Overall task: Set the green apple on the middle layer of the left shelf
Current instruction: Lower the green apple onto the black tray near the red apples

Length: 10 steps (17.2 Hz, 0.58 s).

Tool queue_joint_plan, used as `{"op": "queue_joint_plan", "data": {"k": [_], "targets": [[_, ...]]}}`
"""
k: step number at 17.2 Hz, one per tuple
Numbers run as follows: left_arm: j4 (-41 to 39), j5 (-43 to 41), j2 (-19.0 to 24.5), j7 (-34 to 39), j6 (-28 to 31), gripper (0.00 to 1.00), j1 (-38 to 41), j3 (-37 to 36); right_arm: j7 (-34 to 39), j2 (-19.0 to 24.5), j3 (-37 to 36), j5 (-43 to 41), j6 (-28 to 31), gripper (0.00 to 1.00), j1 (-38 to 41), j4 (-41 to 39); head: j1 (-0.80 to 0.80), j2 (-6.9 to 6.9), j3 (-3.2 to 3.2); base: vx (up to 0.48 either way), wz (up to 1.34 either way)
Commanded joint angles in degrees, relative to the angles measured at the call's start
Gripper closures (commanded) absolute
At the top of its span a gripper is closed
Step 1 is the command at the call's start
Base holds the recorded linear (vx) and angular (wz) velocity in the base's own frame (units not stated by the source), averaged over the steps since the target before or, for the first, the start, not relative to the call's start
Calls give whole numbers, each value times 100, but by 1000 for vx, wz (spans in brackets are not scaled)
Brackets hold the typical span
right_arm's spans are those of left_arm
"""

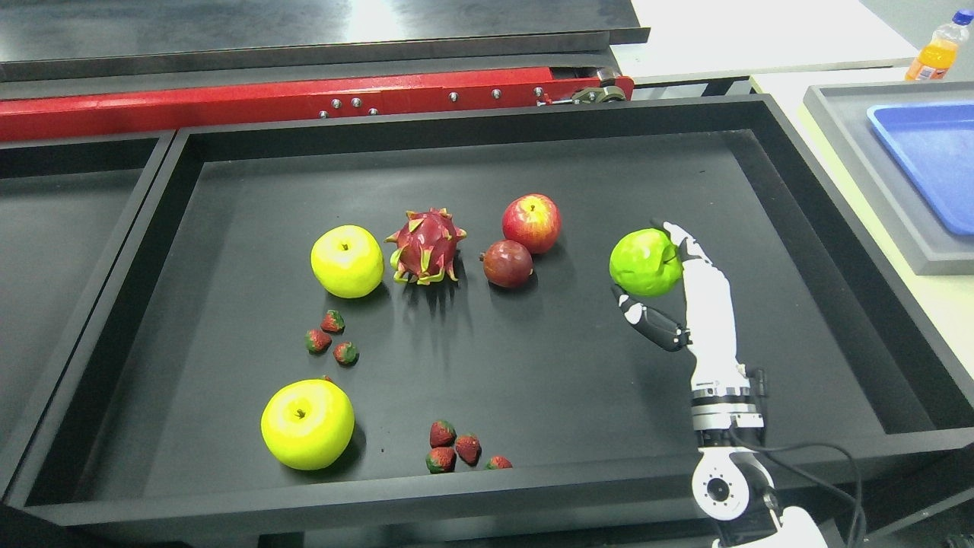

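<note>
- From where I stand, the right hand (670, 285) reaches up from the bottom edge at about 5 o'clock, forearm nearly upright over the black tray (685, 164).
- Its fingers (679, 242) curl round the right side and top of the green apple (644, 262), and the thumb sits just under the fruit at its 6 o'clock; the hand is closed about the apple in a grasp.
- The green apple is in the tray's right half, roughly 3 o'clock from the tray's middle, well apart from the other fruit. I can't tell whether it rests on the tray floor or is lifted a little.
- At the apple's 9 o'clock stands a red apple (531, 222), with a dark red round fruit (507, 263) touching it at its 7 o'clock.
- Further toward 9 o'clock is a dragon fruit (426, 246), and just beside that a yellow apple (347, 260).
- A second yellow apple (307, 424) lies near the tray's front wall at about 7 o'clock.
- Small strawberries lie in two clusters: three (329, 338) between the yellow apples, and a few more (455, 449) near the front wall at 6 o'clock.
- Beyond the tray at 2 o'clock sits a blue tray (932, 156), with an orange drink bottle (937, 52) behind it.
</note>
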Motion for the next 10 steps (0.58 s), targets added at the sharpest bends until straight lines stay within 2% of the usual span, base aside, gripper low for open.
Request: {"op": "queue_joint_plan", "data": {"k": [1, 6, 10], "targets": [[-1, 0, 100, 2, 4, 0, -1, 0, 935, -32, 674, -7, -496, 97, 43, -1, 0, 0, 0, -11, 0], [-1, 0, 100, 2, 4, 0, -1, 0, 1754, 158, 1590, 37, -357, 97, -624, 297, 0, 0, 0, 0, 0], [-1, 0, 100, 2, 4, 0, -1, 0, 2054, 158, 1565, -77, -322, 97, -801, 868, 0, 0, 0, 0, 0]]}}
